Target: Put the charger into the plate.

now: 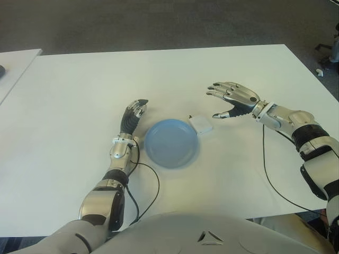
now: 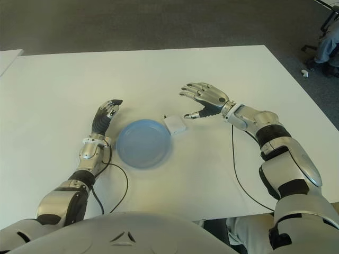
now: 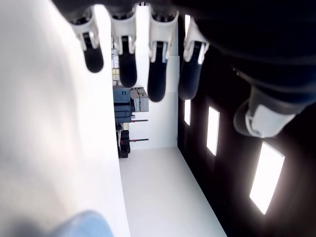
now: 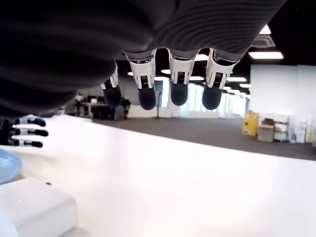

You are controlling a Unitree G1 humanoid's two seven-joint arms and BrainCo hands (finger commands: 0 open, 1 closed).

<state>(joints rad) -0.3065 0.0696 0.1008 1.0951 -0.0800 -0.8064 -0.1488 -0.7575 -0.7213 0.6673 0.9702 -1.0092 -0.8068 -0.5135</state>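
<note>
1. On the white table [image 1: 63,106] a blue plate [image 1: 171,142] lies near the front edge, with the white charger [image 1: 201,124] flat on the table, just beside the plate's far right rim.
2. Right of the charger, the right hand [image 1: 226,103] hovers with fingers spread wide, holding nothing.
3. Left of the plate shows the left hand [image 1: 135,112], fingers relaxed and empty.
4. Beyond the table, dark grey carpet [image 1: 159,24] covers the floor; a second white table [image 1: 13,66] stands at far left.
5. Ceiling light panels [image 4: 265,55] show in the right wrist view.
</note>
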